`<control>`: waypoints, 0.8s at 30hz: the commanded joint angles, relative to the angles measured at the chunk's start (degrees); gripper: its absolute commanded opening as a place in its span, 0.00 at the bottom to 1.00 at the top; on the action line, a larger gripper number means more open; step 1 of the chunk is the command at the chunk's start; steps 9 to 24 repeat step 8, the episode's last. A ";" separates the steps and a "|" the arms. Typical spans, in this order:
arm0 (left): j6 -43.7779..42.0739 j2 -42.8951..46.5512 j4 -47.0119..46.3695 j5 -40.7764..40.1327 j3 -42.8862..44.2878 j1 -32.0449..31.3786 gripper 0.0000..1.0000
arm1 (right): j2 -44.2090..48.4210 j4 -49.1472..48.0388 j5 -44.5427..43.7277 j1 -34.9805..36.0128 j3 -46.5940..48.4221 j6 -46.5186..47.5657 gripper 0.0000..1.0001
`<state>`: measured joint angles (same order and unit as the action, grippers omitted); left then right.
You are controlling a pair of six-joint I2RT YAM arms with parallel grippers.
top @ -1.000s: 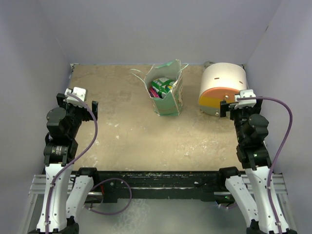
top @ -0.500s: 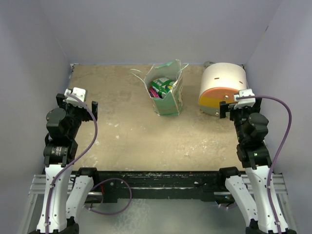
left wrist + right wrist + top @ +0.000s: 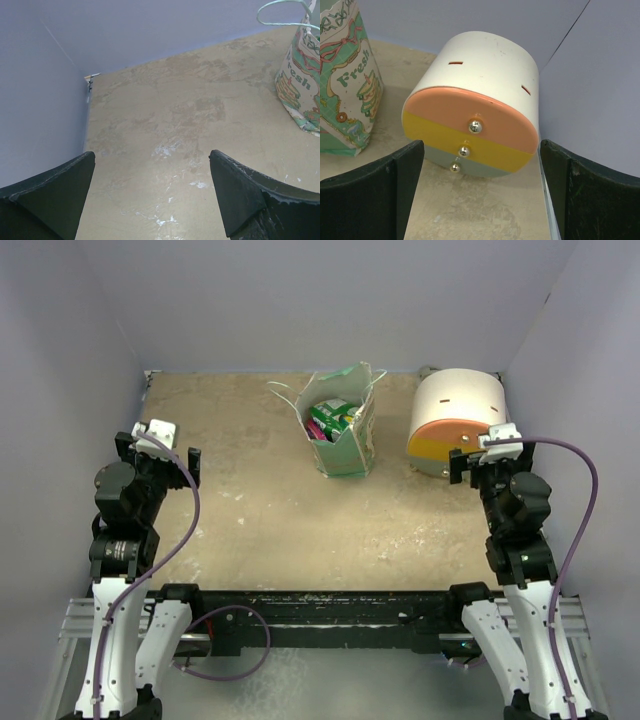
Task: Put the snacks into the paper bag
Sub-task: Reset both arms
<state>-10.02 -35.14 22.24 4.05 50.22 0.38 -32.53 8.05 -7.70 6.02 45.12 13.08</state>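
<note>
The paper bag (image 3: 345, 435) stands upright at the back middle of the table, pale green and cream, its top open. Green and magenta snacks (image 3: 331, 417) show inside it. The bag's side shows at the right edge of the left wrist view (image 3: 301, 90) and at the left edge of the right wrist view (image 3: 347, 85). My left gripper (image 3: 158, 452) is open and empty at the left side, far from the bag. My right gripper (image 3: 487, 457) is open and empty at the right, just in front of the white cylinder (image 3: 455, 420).
The white cylinder (image 3: 480, 100) lies on its side at the back right, its orange, yellow and grey face with three metal knobs towards my right gripper. Purple walls close the table at left, back and right. A black rail (image 3: 320, 605) runs along the near edge.
</note>
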 commanded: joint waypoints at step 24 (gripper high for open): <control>0.31 0.20 -1.54 -0.81 0.14 0.41 0.99 | 0.54 -0.59 1.77 -0.22 2.84 0.02 1.00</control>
